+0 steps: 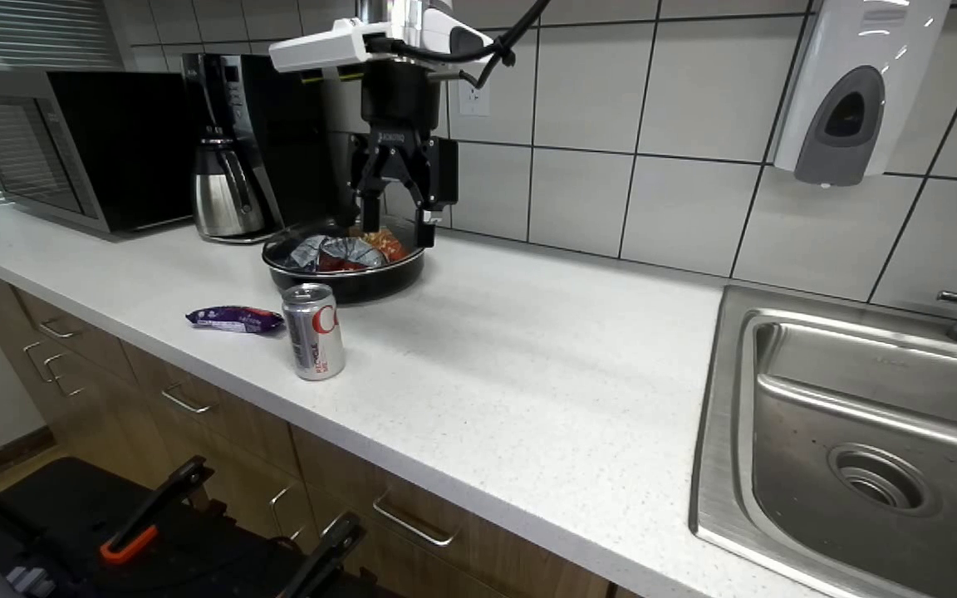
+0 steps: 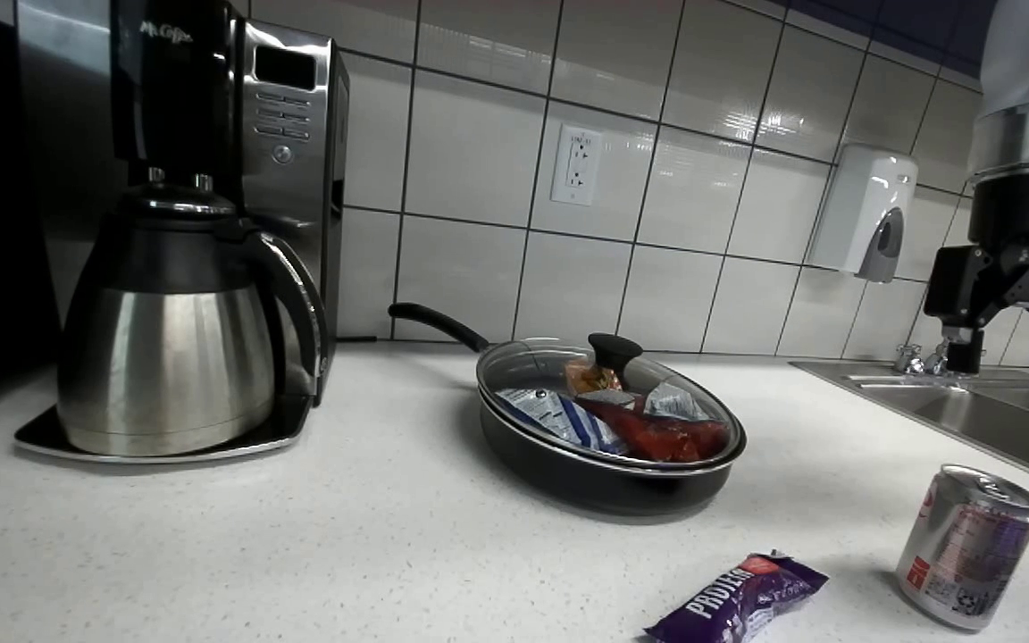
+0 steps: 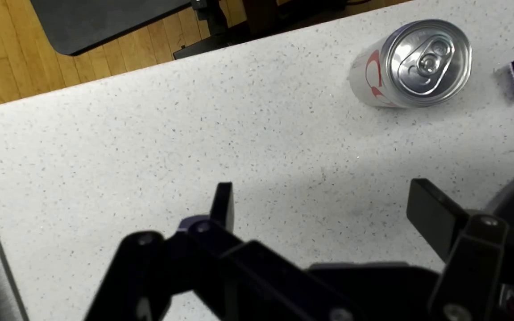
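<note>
Likely pre-grasp | your end effector (image 1: 398,225) empty, spread apart | pan (image 2: 586,480) left, can (image 1: 313,332) nearer | any grasp would need lowering

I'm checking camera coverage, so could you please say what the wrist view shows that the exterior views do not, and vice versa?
Only the wrist view shows the top of the drink can nearly face-on.
Only the exterior views show the coffee maker, wall dispenser and outlet.
All share the open gripper, can, purple wrapper, and at least part of the pan and sink.
</note>
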